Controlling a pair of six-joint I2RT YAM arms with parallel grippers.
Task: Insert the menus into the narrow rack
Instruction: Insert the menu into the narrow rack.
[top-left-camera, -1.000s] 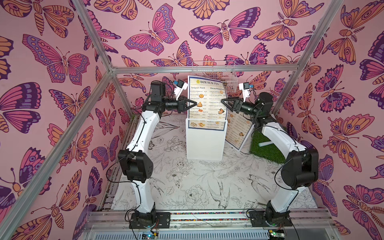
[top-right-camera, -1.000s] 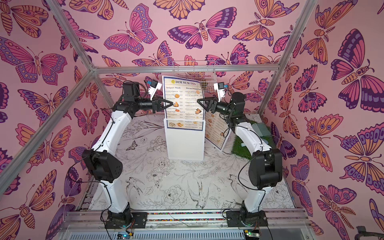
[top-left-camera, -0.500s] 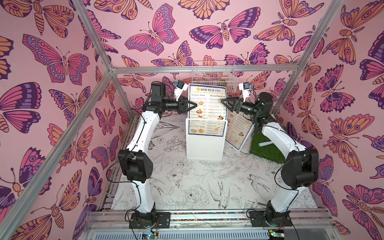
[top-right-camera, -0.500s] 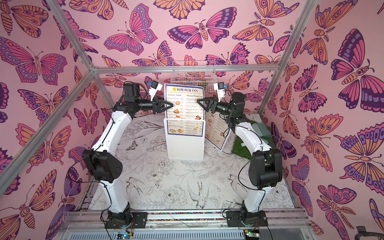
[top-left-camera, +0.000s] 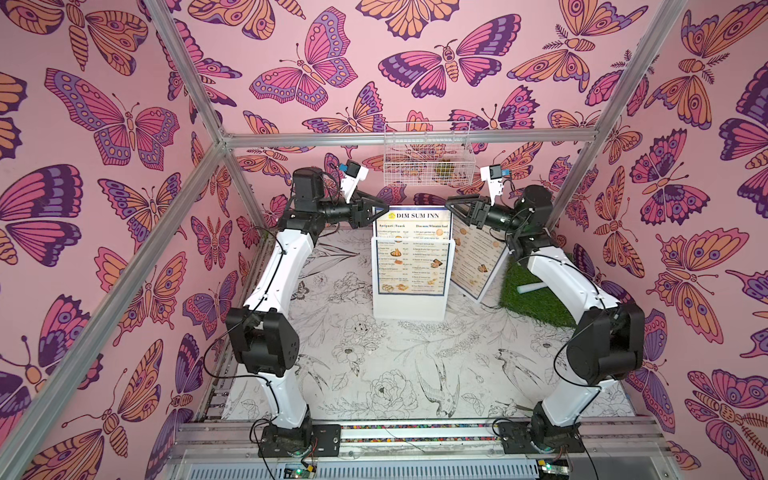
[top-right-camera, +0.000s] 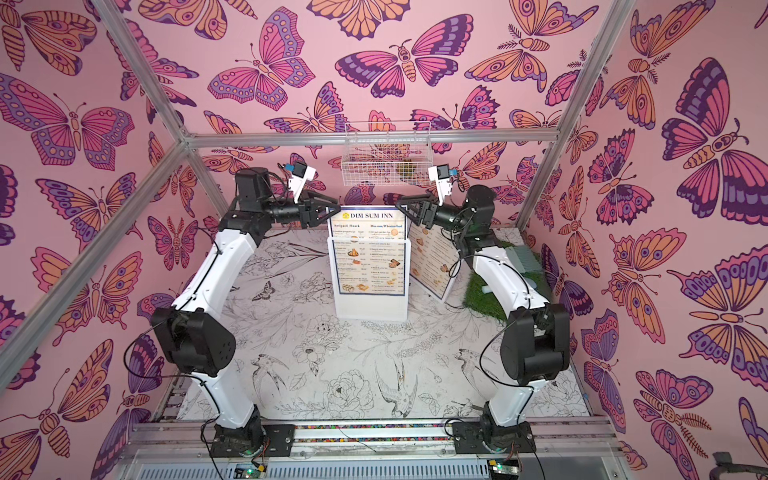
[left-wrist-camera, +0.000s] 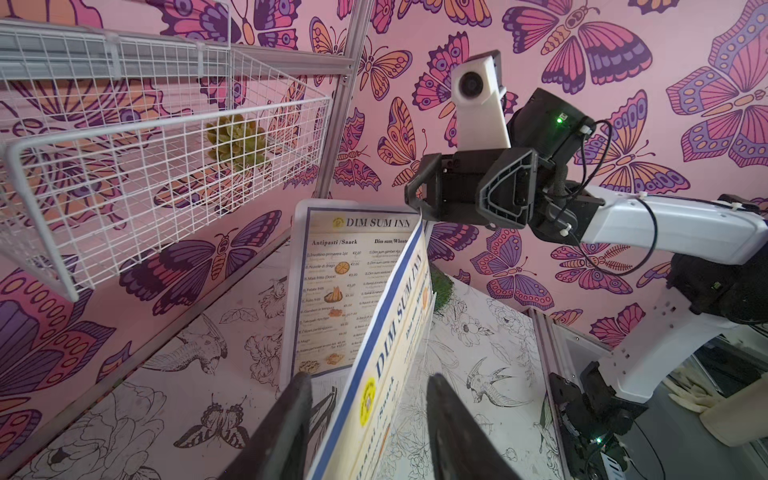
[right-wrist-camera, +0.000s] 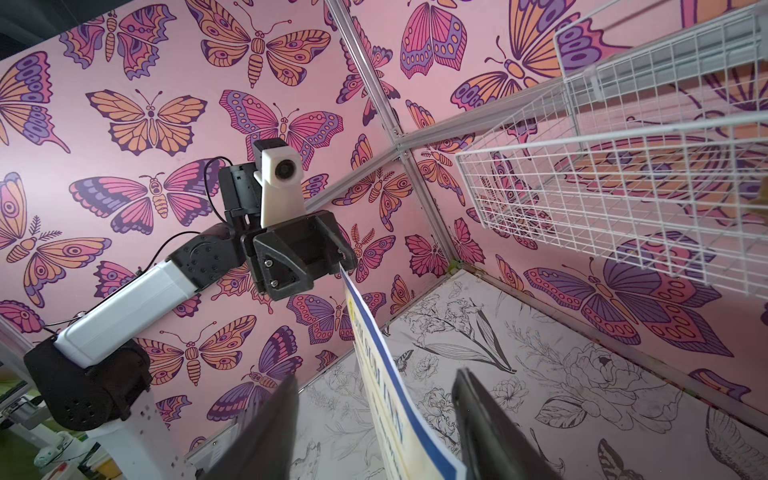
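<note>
While one menu (top-left-camera: 411, 253) stood upright in the rack (top-left-camera: 409, 307) at the middle of the counter (top-left-camera: 374, 374), its headed top was left showing above the rack's front lip. The left pincer (top-left-camera: 380, 214) was held at the sheet's ten o'clock corner and the right pincer (top-left-camera: 454, 212) at its two o'clock corner. In both wrist views the fingers (left-wrist-camera: 286, 428) were seen spread, with the sheet's edge between them and nothing pinched. The release of this sheet was judged to be the step in hand. A second menu (top-left-camera: 478, 257) was propped on edge at the rack's three o'clock, beside a grass mat (top-left-camera: 536, 299). Next, the first menu would have to go down the rest of the way into the narrow rack.
</note>
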